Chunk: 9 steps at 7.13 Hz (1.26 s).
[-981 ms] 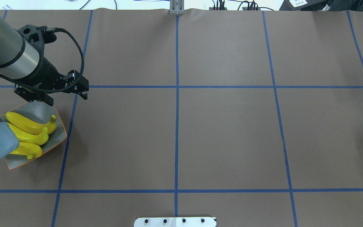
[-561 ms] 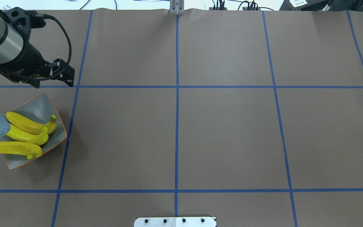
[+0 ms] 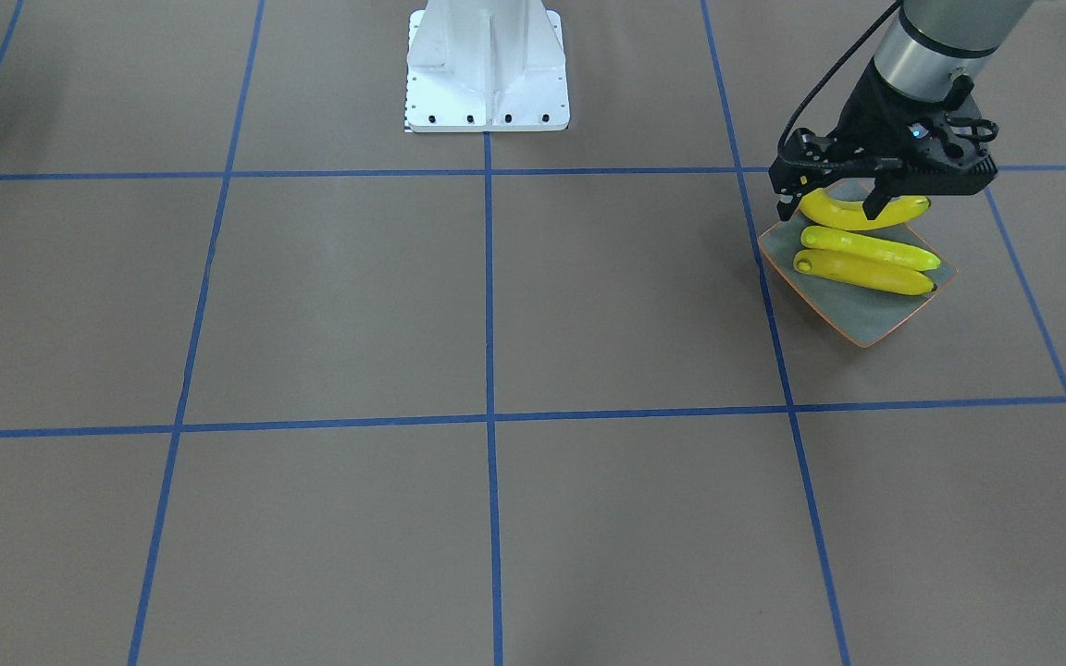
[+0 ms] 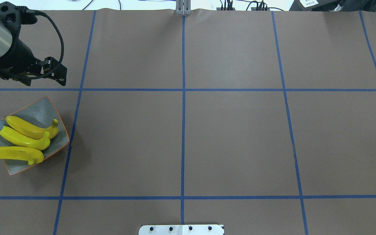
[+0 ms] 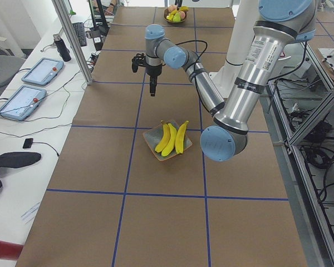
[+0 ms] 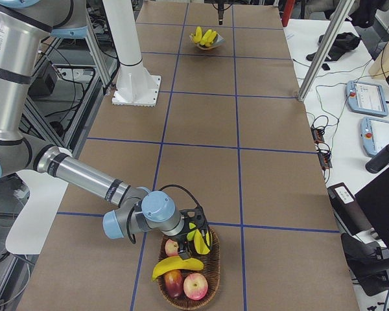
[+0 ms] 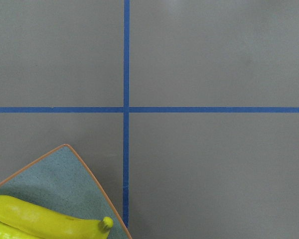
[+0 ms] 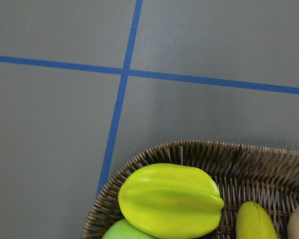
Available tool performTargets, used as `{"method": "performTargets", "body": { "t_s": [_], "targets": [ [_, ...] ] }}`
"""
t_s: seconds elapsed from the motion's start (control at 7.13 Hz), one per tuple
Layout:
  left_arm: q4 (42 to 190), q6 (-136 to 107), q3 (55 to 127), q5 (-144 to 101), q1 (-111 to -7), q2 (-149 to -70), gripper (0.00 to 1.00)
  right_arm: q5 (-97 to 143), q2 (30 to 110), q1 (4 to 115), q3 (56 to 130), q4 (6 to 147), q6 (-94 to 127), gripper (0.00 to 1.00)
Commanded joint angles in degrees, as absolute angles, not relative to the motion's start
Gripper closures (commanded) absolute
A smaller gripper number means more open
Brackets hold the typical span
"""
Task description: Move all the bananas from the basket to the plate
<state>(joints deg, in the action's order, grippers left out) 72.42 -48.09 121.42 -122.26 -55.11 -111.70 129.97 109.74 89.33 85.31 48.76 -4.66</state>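
Note:
Three yellow bananas [image 4: 28,130] lie side by side on the grey-green plate [image 4: 41,109] with its orange rim, at the table's left. My left gripper [image 4: 45,82] hangs open and empty in the air, past the plate's far corner. The front view shows its fingers [image 3: 781,208] spread apart. One more banana [image 6: 178,264] lies in the wicker basket [image 6: 211,288] at the table's right end. My right gripper [image 6: 198,232] hovers over the basket's rim; it is open. Its wrist view shows a banana tip [image 8: 256,221].
The basket also holds apples [image 6: 196,285] and a yellow-green star fruit [image 8: 169,199]. The white robot base [image 3: 487,65] stands at mid-table on the robot's side. Blue tape lines [image 4: 183,89] cross the brown table cover. Tablets [image 5: 42,69] and cables lie on a side bench.
My left gripper has pulled away from the plate, back and to the left in the overhead view, still open. The arm's elbow uncovered the nearest banana. The bananas have not moved.

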Motion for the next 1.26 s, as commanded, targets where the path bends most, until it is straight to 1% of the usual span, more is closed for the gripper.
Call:
{"method": "performTargets", "body": {
  "t_s": [0.0, 0.28, 0.56, 1.12],
  "targets": [
    [72.4, -48.7, 121.5, -122.3, -55.1, -111.7, 0.00, 126.9, 110.0, 87.5, 86.2, 54.5, -15.9, 0.00],
    [72.4, -49.4, 121.5, -122.3, -55.0, -111.7, 0.00, 126.2, 110.0, 86.9, 87.3, 59.8, -24.7, 0.00],
    [72.6, -51.8, 121.5, -122.3, -54.8, -111.8, 0.00, 117.6, 111.2, 86.2, 88.3, 60.3, -27.0, 0.00],
    [72.7, -52.7, 121.5, -122.4, -54.5, -111.9, 0.00, 112.7, 113.0, 86.4, 88.5, 62.0, -26.3, 0.00]
  ]
}}
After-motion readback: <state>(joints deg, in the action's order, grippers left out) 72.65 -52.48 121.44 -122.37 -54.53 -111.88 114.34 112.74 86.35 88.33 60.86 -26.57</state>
